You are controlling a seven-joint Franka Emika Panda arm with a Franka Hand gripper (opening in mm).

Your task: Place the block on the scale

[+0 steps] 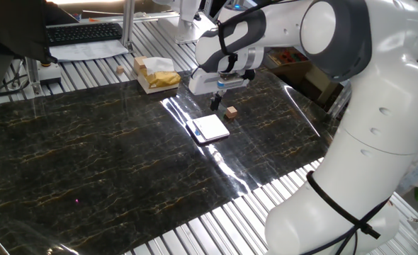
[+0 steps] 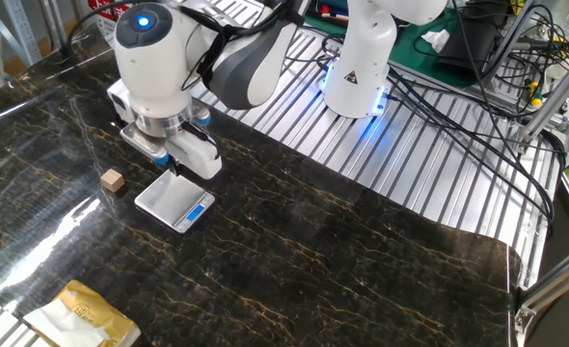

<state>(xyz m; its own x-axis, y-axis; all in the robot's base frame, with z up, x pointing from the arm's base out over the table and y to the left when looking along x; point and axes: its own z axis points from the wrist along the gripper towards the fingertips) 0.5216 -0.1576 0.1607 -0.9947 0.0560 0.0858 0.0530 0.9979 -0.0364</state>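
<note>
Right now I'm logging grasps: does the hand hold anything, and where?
Nothing is held. The hand hangs empty; the block lies on the table beside the scale.

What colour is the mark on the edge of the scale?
Blue, on the scale; it shows best in the other fixed view, by the near edge.

One block (image 1: 231, 112), one scale (image 1: 210, 128), one pale-yellow stack (image 1: 155, 73), perhaps another tiny cube (image 1: 118, 70)

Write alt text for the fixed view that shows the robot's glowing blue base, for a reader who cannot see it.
A white robot arm holds its gripper low above a dark marbled table, just behind a small silvery scale. A tiny wooden block sits on the table left of the scale, apart from it, untouched.
</note>
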